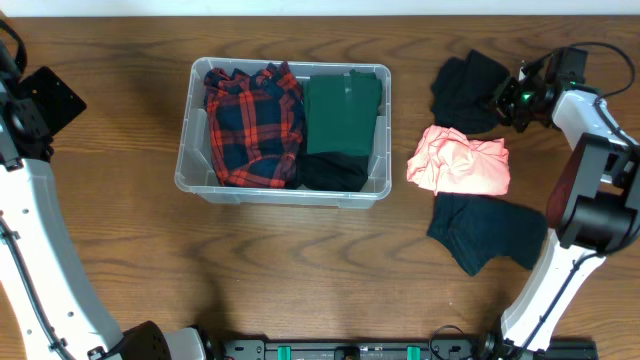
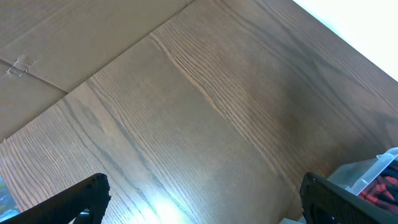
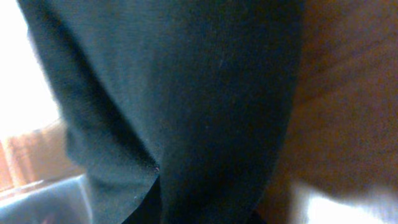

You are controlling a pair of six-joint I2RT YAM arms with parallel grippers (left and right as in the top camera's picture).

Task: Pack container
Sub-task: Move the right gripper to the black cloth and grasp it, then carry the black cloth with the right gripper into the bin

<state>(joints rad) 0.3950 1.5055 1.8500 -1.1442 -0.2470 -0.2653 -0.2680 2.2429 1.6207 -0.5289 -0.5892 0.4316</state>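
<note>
The clear container (image 1: 184, 165) stands at the table's middle; its corner also shows in the left wrist view (image 2: 367, 171). It holds a red-and-navy plaid shirt (image 1: 250, 125), a green garment (image 1: 343, 105) and a black garment (image 1: 333, 172). My right gripper (image 1: 507, 100) is at the right edge of a black garment (image 1: 462, 88) at the far right. In the right wrist view this dark cloth (image 3: 186, 93) fills the frame, narrows toward the jaws and hides them. My left gripper (image 2: 205, 202) is open and empty over bare wood, left of the container.
A pink garment (image 1: 460, 162) lies right of the container. A dark teal garment (image 1: 487, 233) lies in front of it. The left arm (image 1: 40, 230) runs along the table's left side and the right arm (image 1: 585, 200) along the right.
</note>
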